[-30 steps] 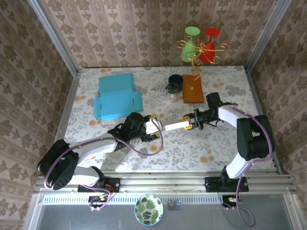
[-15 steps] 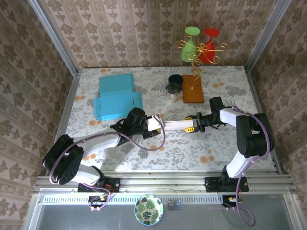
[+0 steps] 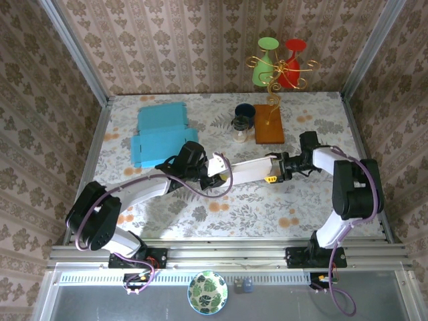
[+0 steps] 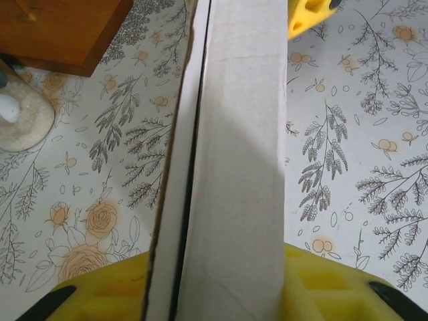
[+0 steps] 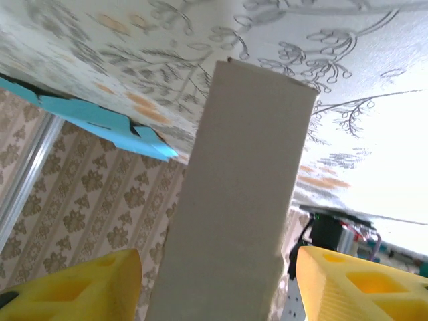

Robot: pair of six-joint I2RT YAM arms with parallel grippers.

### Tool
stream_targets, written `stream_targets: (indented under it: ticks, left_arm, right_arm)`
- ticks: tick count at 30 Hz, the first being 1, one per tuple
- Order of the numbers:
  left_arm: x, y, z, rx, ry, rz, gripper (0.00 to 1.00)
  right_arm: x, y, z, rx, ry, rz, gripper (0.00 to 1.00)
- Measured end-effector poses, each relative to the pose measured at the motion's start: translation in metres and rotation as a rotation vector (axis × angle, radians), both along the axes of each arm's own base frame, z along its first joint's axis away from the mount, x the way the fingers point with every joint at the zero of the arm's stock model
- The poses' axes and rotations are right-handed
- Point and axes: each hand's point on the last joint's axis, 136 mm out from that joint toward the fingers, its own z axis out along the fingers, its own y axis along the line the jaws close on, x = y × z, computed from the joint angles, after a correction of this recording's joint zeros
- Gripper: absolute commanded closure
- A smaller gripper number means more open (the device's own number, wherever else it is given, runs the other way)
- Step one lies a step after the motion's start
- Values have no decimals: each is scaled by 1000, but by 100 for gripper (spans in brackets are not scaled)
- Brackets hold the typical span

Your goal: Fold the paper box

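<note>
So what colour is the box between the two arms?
The paper box is plain off-white, clearest in the left wrist view.

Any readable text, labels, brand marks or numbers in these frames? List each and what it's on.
No text can be read.
paper box: plain white faces, no print, also up close in both wrist views.
blue flat boxes: no print visible.
wooden base and jar: no label made out; too small to be sure.
bowl: leaf pattern, no lettering.

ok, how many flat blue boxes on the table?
2. One blue box lies far left on the table, the second blue box just nearer. More could be stacked beneath.
</note>
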Motion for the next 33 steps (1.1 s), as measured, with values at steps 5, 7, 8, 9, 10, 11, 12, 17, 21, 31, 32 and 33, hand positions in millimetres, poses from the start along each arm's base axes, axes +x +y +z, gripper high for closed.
stream_targets:
  ticks: [5,7,8,9,10,11,12,17,21,31,32,33]
  left_arm:
    - [4,-2,2,1,46,41,65]
    - [5,-3,3,2,56,54,65]
    - [5,-3,2,3,59,60,64]
    - [4,-3,2,6,62,63,64]
    - [3,-4,1,9,65,64,64]
    - [3,-4,1,12,67,66,64]
    - [2,-5,1,14,70,66,64]
    - [0,-4,1,27,83,69,64]
    - [0,-3,1,31,86,70,64]
    - [0,-3,0,31,89,70,62]
    - [0,-3,0,31,89,70,62]
    - [0,-3,0,32,89,70,61]
  right_arm:
    - [3,-36,41,-198,-195,-116,37]
    - [-5,-49,65,-287,-310,-175,40]
    - [-10,-51,73,-321,-359,-196,41]
    - [-16,-53,79,-355,-404,-217,42]
    - [-21,-53,82,-384,-433,-228,42]
    - [-25,-52,82,-405,-453,-231,43]
    - [-28,-49,81,-427,-473,-228,43]
    - [-25,-24,69,-471,-517,-179,45]
    - [-13,0,62,-476,-538,-125,46]
    - [14,20,62,-485,-573,-92,61]
    - [15,20,60,-488,-570,-89,64]
    - [15,20,56,-490,-561,-86,65]
